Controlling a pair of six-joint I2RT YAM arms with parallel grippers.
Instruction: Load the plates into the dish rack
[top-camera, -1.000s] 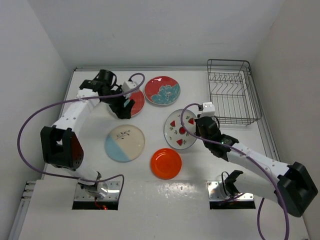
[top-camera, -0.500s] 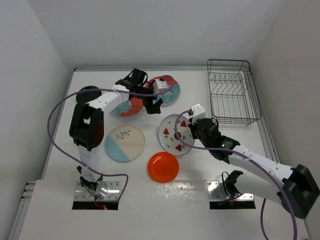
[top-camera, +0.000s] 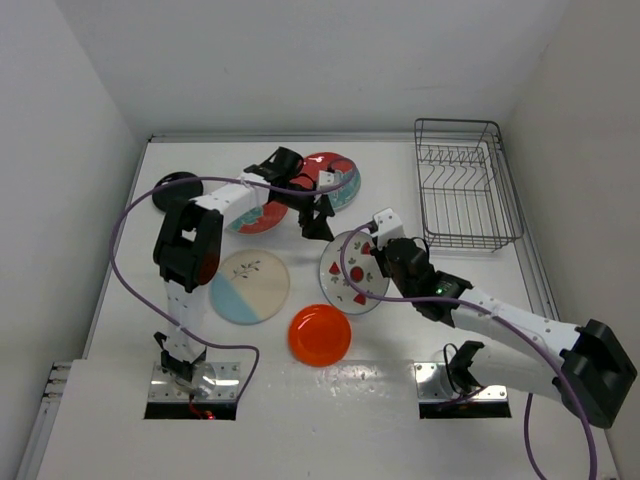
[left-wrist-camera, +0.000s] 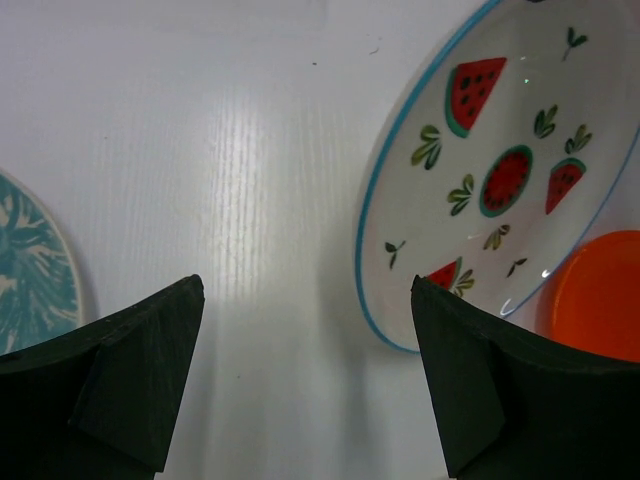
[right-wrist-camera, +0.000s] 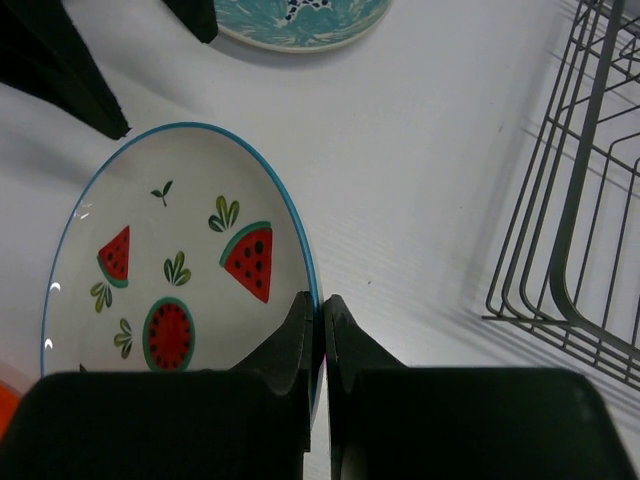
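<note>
My right gripper (top-camera: 381, 262) is shut on the right rim of the white watermelon plate (top-camera: 348, 272), pinching its blue edge in the right wrist view (right-wrist-camera: 320, 312). The plate (right-wrist-camera: 170, 270) looks tilted, and its low edge overlaps the orange plate (top-camera: 320, 335). My left gripper (top-camera: 318, 222) is open and empty above the table just left of the watermelon plate (left-wrist-camera: 500, 170). The dish rack (top-camera: 462, 190) stands at the far right with no plates in it. Two floral plates (top-camera: 335, 180) (top-camera: 252, 216), the cream-and-blue plate (top-camera: 249, 286) and the black plate (top-camera: 176, 190) lie on the table.
The rack's wire wall (right-wrist-camera: 585, 190) is close on the right of my right gripper. The left arm's fingers (right-wrist-camera: 60, 70) hang just beyond the watermelon plate. White walls close in the table on the left, back and right.
The left arm has swung from the left floral plate to the table's centre, gripper open. The right gripper has shifted the watermelon plate slightly left and tilted it; the orange plate has slid left.
</note>
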